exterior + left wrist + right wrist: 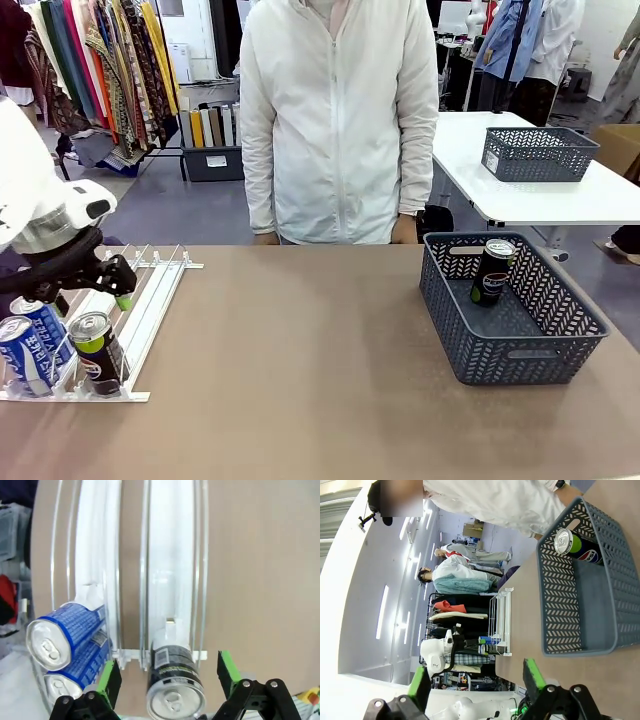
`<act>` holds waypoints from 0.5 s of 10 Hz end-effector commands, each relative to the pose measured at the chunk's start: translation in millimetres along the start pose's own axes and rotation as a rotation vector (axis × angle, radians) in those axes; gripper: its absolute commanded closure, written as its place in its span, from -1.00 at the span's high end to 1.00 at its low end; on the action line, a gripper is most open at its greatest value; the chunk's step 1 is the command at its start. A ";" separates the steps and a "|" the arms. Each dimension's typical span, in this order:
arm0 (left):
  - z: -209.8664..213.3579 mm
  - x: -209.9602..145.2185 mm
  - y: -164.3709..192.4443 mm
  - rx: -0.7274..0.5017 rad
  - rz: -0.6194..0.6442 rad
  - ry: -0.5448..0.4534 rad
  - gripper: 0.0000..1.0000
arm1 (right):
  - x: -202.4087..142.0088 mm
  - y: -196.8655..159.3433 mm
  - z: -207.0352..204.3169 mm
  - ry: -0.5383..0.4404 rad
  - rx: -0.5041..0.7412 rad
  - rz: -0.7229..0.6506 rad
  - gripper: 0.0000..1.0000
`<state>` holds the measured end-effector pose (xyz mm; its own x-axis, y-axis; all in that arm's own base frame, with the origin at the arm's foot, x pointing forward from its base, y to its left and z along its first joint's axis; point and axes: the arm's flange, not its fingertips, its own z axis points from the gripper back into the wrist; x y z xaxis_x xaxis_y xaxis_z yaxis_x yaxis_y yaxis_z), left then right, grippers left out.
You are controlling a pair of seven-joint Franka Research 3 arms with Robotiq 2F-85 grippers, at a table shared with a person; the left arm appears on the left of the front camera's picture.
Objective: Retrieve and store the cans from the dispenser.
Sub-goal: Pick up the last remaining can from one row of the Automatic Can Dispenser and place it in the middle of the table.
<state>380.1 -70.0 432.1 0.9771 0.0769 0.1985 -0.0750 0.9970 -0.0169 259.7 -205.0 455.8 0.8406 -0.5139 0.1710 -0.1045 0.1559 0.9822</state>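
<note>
The white wire dispenser [150,300] lies at the table's left. At its near end stand two blue and white cans [30,345] and a black can [97,350]. My left gripper [120,285] hovers open over the rack, just behind the black can. In the left wrist view the black can [175,685] sits in line between the green pads [110,679] of my left gripper [169,676], apart from both, with the blue cans [65,637] to one side. Another black can [492,272] leans inside the grey basket [520,355]. My right gripper [476,680] is open and holds nothing, with the basket [570,605] and its can [575,545] beyond it.
A person in a white jacket [335,120] stands at the far edge of the table, hands down by the sides. A second grey basket [538,153] sits on a white table behind. Bare brown tabletop [300,350] spans between the rack and the basket.
</note>
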 end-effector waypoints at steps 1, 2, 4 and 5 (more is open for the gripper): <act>-15.7 -17.0 5.0 0.041 0.011 0.027 1.00 | -1.7 2.0 1.7 0.006 0.002 0.004 1.00; -24.1 -19.1 4.8 0.033 0.001 0.055 1.00 | -1.7 2.0 1.7 0.006 0.002 0.004 1.00; -35.4 -22.4 5.4 -0.001 -0.020 0.105 1.00 | -1.7 2.0 1.7 0.006 0.002 0.004 1.00; -37.9 -25.9 8.0 -0.018 -0.032 0.130 1.00 | -1.7 2.0 1.7 0.006 0.002 0.004 1.00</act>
<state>382.1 -73.9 400.5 0.9937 0.0604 0.0940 -0.0609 0.9981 0.0029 259.7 -205.0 455.8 0.8406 -0.5140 0.1710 -0.1045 0.1559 0.9822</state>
